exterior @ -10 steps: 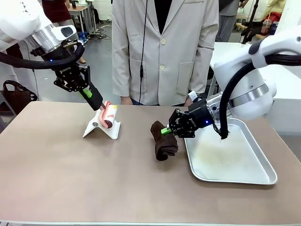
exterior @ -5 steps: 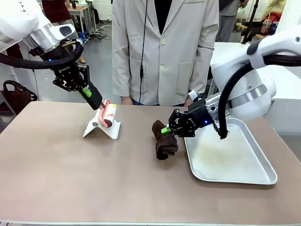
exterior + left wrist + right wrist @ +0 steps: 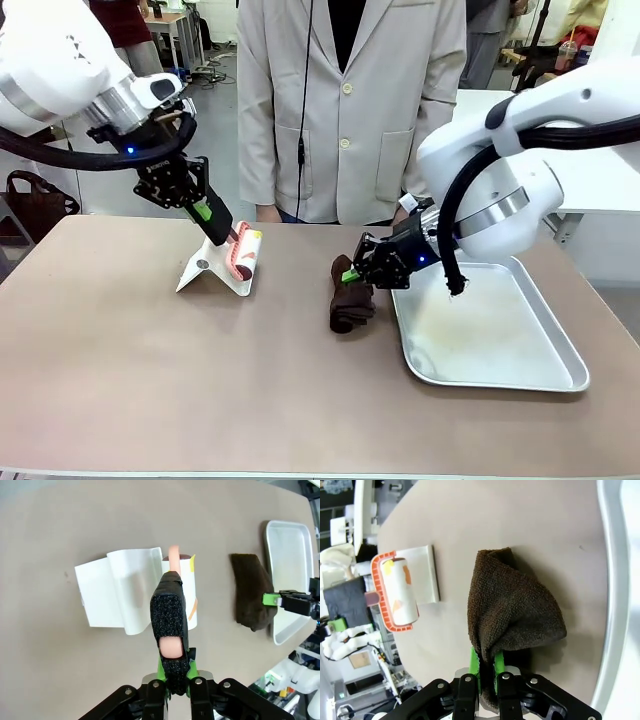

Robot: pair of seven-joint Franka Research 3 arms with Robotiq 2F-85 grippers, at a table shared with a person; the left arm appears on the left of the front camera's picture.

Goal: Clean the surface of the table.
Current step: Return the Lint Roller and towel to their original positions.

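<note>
Left gripper (image 3: 222, 231), clamped on lint roller (image 3: 243, 258) handle, has tilted it lower; right gripper (image 3: 349, 276), pinching brown cloth (image 3: 350, 305), dragged it slightly—probably wiping table (image 3: 150, 380).

The table (image 3: 150, 390) has a smooth brownish-taupe top with a pale edge. A white sheet (image 3: 208, 272) lies toward its far left part, one side curled up, with a lint roller (image 3: 243, 255) on it. A dark brown cloth (image 3: 350, 305) rests near the middle, just beside a silver metal tray (image 3: 560, 375) that sits toward the right edge.
</note>
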